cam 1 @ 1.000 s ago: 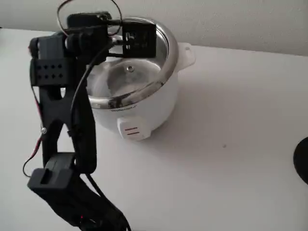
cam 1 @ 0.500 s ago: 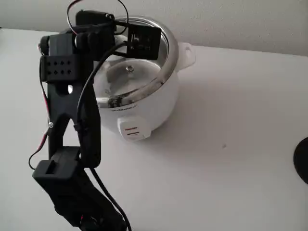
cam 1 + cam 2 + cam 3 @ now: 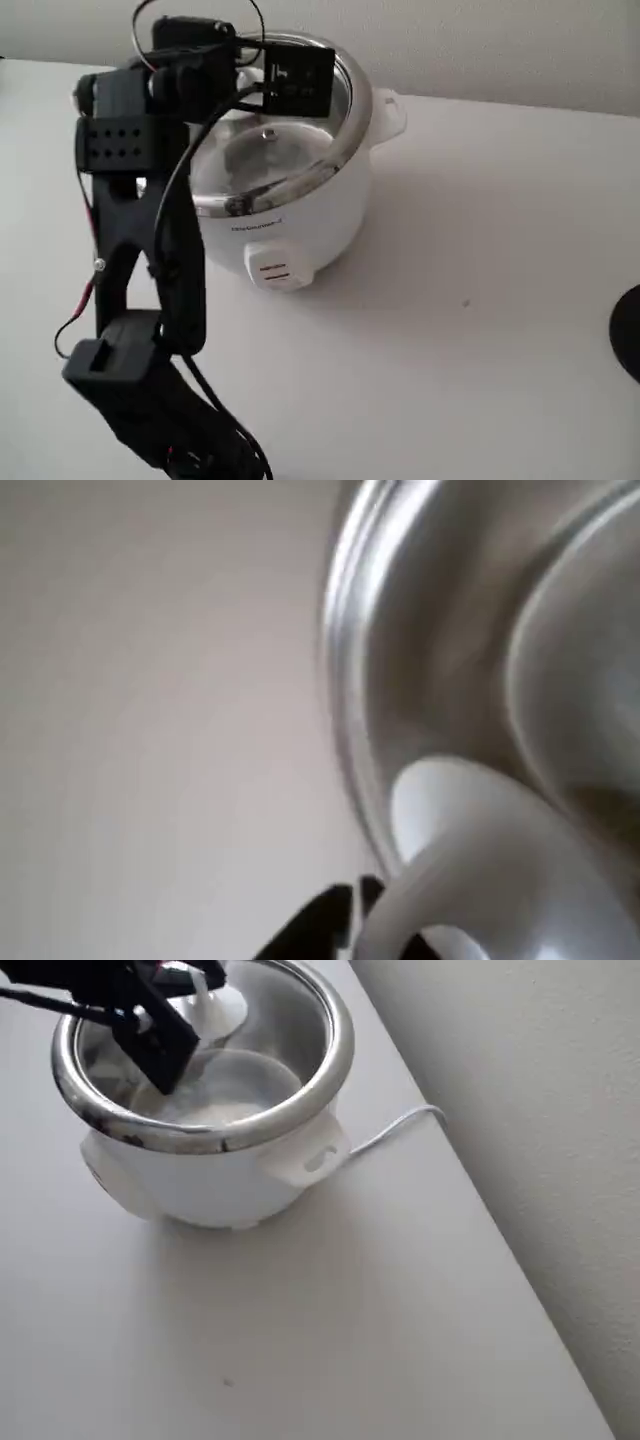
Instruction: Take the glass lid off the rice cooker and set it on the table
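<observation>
I am reaching my tool [image 3: 205,995] over the rice cooker [image 3: 290,215]; the glass lid [image 3: 265,160] is not yet on the surface [image 3: 480,330]. My tool is gripping the lid's knob.

Glossy steel-rimmed white plastic rice cooker [image 3: 290,215] on matt table [image 3: 480,300].

The rice cooker [image 3: 215,1165] stands in the upper left of the frame on the white table [image 3: 330,1340]. The glass lid is over its steel rim, and a side handle sticks out toward lower right. The black gripper [image 3: 165,1035] reaches in from the upper left over the pot, and a white knob [image 3: 215,1005] is in its grip. A thin white cord [image 3: 395,1125] runs from the cooker to the table's right edge.
</observation>
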You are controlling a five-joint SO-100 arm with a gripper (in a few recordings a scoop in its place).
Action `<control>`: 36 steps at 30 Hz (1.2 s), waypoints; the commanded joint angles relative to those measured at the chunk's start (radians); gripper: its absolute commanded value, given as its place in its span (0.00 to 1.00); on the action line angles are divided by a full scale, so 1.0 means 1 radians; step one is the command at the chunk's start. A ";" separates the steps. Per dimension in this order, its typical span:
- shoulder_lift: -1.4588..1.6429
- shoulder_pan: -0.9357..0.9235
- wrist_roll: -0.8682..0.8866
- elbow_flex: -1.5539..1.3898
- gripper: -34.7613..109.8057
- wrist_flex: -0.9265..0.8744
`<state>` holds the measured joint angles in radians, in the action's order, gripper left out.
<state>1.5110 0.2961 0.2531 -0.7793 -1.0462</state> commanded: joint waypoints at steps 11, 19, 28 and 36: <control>0.368 -0.091 -0.140 0.028 0.24 0.014; 0.393 -0.437 -0.176 0.023 0.24 -0.017; 0.288 -0.790 -0.229 0.023 0.24 -0.044; 0.132 -0.865 -0.236 0.023 0.24 -0.153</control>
<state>1.6582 -0.5400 0.0261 -0.7777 -1.1781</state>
